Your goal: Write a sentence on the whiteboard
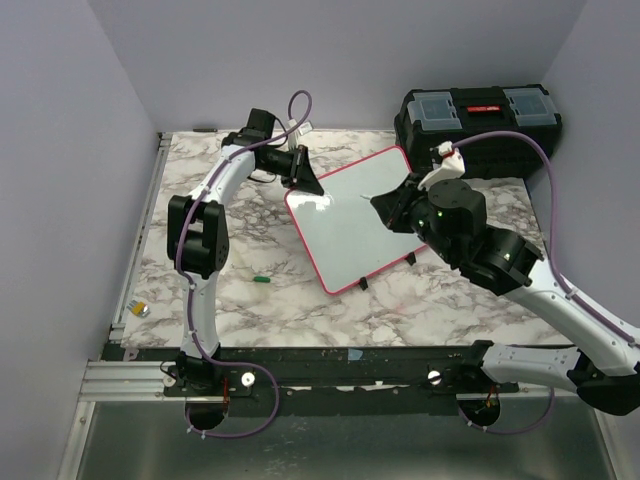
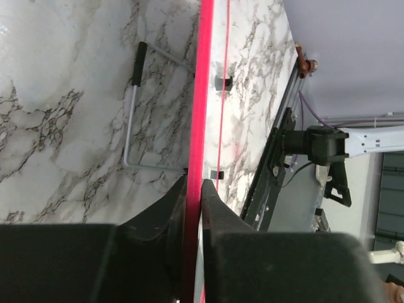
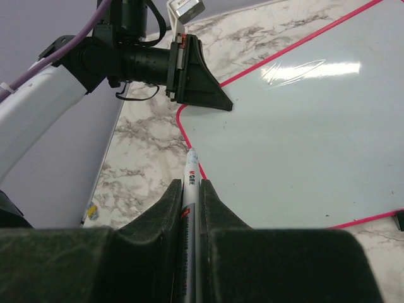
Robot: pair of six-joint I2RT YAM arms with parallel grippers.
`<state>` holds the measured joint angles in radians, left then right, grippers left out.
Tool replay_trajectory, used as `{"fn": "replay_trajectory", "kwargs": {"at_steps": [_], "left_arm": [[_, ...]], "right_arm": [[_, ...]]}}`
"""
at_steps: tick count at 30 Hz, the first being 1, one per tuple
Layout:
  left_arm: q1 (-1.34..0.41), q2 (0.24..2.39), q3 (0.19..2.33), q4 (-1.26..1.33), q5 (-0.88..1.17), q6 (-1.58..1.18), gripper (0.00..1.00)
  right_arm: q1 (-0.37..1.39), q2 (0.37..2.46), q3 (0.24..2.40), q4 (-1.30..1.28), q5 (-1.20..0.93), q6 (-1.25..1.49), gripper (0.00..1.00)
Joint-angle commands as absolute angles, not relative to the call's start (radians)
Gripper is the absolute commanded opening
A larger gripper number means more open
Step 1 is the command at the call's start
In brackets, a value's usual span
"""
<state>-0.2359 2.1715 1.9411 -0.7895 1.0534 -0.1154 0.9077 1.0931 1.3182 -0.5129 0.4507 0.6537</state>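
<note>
The whiteboard (image 1: pixel 350 215) is propped on its wire stand (image 2: pixel 129 126) near the middle of the marble counter (image 1: pixel 300 310), just in front of the black toolbox (image 1: pixel 478 112). Its far-left edge is pinched by the left pincer (image 1: pixel 305 182), whose fingers are seen in the wrist view pressed flat on either side of the red rim. A marker (image 3: pixel 190 186) is gripped lengthwise in the right pincer (image 1: pixel 384 207), with its tip poised over the inner part of the board; whether it touches cannot be told. No lettering is seen on the white surface (only a streak of glare), so the writing is judged not yet begun.

For the step in hand, the marker tip should be set down lightly near the start of the top line, so that room is left for a full row of words. The board should be braced firmly by the left pincer, since pressure on a propped board could make it slide or fold back. Strokes are best made slowly and with even pressure.
</note>
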Motion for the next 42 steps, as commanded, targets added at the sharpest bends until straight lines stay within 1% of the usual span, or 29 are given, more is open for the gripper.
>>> {"fn": "replay_trajectory", "kwargs": {"at_steps": [1,3,5,16,23,30,42], "left_arm": [[-0.26,2.132,1.964,-0.801,1.03,-0.093,0.06],[-0.268,2.113,1.957,-0.801,1.017,-0.082,0.01],[-0.276,2.093,1.946,-0.798,1.005,-0.067,0.0],[-0.306,1.946,1.823,-0.765,0.919,0.061,0.0],[-0.332,1.859,1.735,-0.715,0.828,0.065,0.0],[-0.359,1.832,1.718,-0.69,0.74,0.032,0.0],[-0.38,1.798,1.671,-0.64,0.701,0.005,0.0]], "right_arm": [[0.902,1.064,1.277,-0.497,0.443,0.629,0.01],[0.903,1.054,1.253,-0.487,0.426,0.617,0.01],[0.902,1.046,1.224,-0.467,0.394,0.597,0.01],[0.903,1.047,1.112,-0.389,0.234,0.508,0.01],[0.902,1.054,1.058,-0.335,0.175,0.452,0.01],[0.905,1.081,1.036,-0.303,0.185,0.462,0.01],[0.943,1.094,0.985,-0.192,0.26,0.442,0.01]]}}
